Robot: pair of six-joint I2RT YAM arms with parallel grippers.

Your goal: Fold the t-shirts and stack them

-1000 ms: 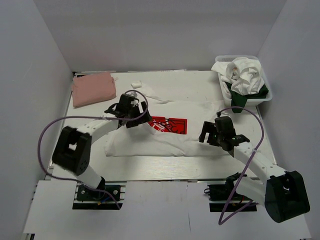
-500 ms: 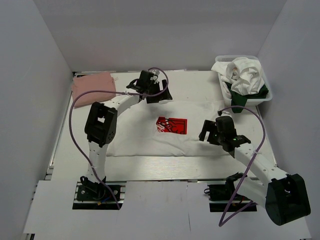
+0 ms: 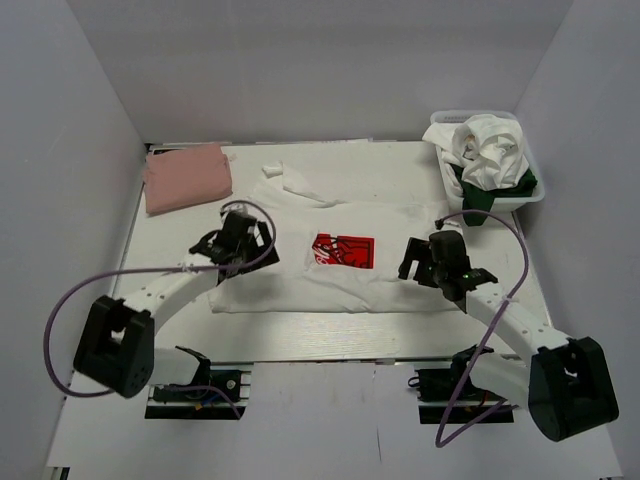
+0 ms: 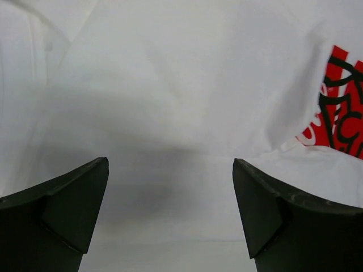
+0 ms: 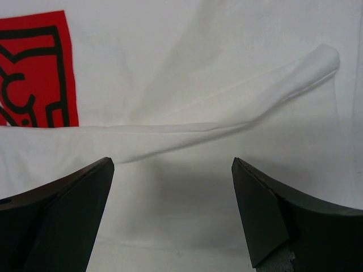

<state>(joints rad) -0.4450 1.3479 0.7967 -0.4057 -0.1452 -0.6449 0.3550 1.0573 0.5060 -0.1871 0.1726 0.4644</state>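
The left end effector [image 3: 238, 245] has swung back from the far edge of the surface [image 3: 400, 165] and now hangs over the large white t-shirt [image 3: 330, 285], just left of the red print [image 3: 343, 250]. Its jaws are wide and hold nothing. The right end effector [image 3: 420, 262] has hardly shifted. It sits right of the red print with its jaws also wide and empty, above a long fold in the cloth.

The white t-shirt lies spread on the surface with the print near its middle. The salmon-pink t-shirt [image 3: 186, 177] lies folded well left of the print, toward the far edge. Well right of the print, the basket [image 3: 530, 196] holds crumpled white t-shirts [image 3: 487, 150] and a dark green t-shirt [image 3: 478, 200].
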